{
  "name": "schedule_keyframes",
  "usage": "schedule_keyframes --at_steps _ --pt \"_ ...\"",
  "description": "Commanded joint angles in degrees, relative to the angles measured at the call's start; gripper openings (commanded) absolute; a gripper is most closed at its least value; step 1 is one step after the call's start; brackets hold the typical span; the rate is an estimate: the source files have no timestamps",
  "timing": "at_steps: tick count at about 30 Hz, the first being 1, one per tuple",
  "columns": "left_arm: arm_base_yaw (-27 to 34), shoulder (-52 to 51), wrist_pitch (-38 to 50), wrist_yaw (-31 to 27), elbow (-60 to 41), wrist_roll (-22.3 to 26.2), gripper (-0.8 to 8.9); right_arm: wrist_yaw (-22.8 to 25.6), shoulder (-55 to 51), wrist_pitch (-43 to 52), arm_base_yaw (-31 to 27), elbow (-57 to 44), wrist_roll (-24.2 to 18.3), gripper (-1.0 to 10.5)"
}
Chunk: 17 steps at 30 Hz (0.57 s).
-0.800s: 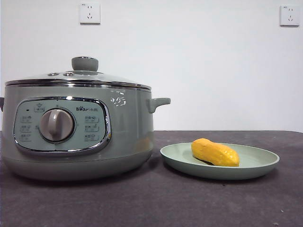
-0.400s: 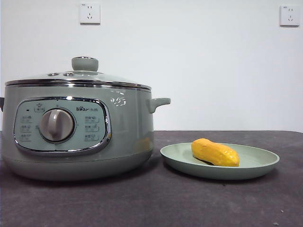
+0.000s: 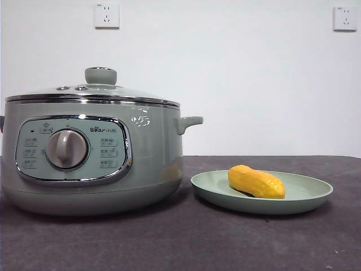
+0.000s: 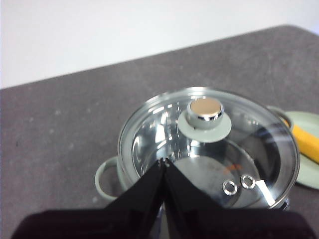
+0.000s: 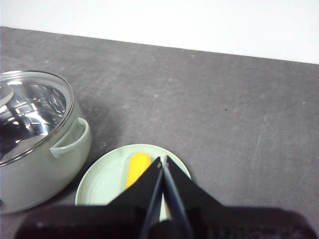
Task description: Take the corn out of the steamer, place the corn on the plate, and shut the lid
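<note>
Left wrist view: left gripper (image 4: pixel 163 163) hangs above the steamer (image 4: pixel 112 181), jaws pressed together, holding nothing; tips sit over the lid (image 4: pixel 164 124) glass, short of its knob (image 4: pixel 205 110). Lid rests flat and closed on the steamer rim. Two small vent rings (image 4: pixel 238 184) show in the glass beside the jaws.

Right wrist view: right gripper (image 5: pixel 162 161) hangs over the plate (image 5: pixel 102 181), jaws closed to a point, empty. Corn (image 5: pixel 136 168) lies on the plate directly under the tips, not touched.

Front view: neither arm in sight. Steamer (image 3: pixel 146 152) stands toward the bench's (image 3: pixel 186 243) left edge, lid (image 3: pixel 93 90) on. Plate (image 3: pixel 307 195) just beside it, apart, toward the right edge; corn (image 3: pixel 256 182) lies on its side near the plate's middle, tapered end toward the right
</note>
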Motion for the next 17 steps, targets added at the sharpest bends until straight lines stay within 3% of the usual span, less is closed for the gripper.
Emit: schedule_keyframes --at_steps 1,13,17 --pt "0.0 0.6 0.0 0.1 -0.2 0.1 -0.03 0.2 0.1 0.3 0.0 -0.3 -0.1 0.0" --pt "-0.2 3.8 -0.2 0.3 -0.3 0.1 -0.03 0.2 0.1 0.3 0.0 -0.3 -0.1 0.0" --pt "1.8 -1.1 -3.3 -1.4 -0.3 2.5 -0.03 0.2 0.1 0.2 0.0 -0.3 -0.1 0.0"
